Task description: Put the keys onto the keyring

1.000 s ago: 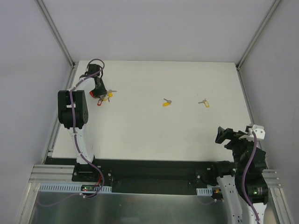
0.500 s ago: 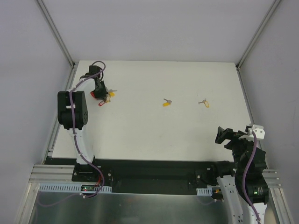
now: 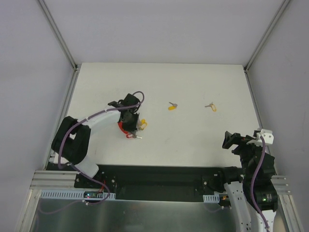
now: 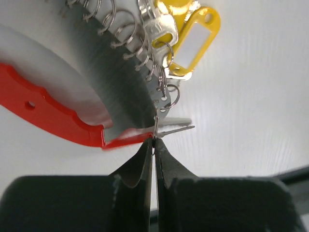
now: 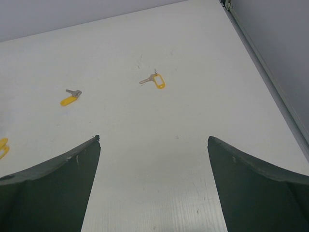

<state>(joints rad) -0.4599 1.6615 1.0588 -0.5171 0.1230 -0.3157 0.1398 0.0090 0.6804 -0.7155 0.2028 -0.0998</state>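
My left gripper (image 3: 129, 126) (image 4: 154, 140) is shut on a small metal ring of the keyring (image 4: 53, 113), the bunch with a red curved loop (image 3: 124, 128), a grey strap with several wire rings (image 4: 126, 63) and a yellow-tagged key (image 4: 193, 41) on it. It holds the bunch at the table's left middle. Two loose keys with yellow heads lie further right: one (image 3: 172, 106) (image 5: 71, 96) near the centre, one (image 3: 211, 106) (image 5: 154, 80) to its right. My right gripper (image 3: 237, 141) (image 5: 153, 140) is open and empty, near the front right.
The white table (image 3: 193, 135) is bounded by metal frame rails (image 3: 63, 43) at the left and right back corners and grey walls. The black base rail (image 3: 159, 174) runs along the near edge.
My left arm has swung from the table's far left corner toward the front centre, carrying the keyring with it. The right arm and the two loose keys have not moved.
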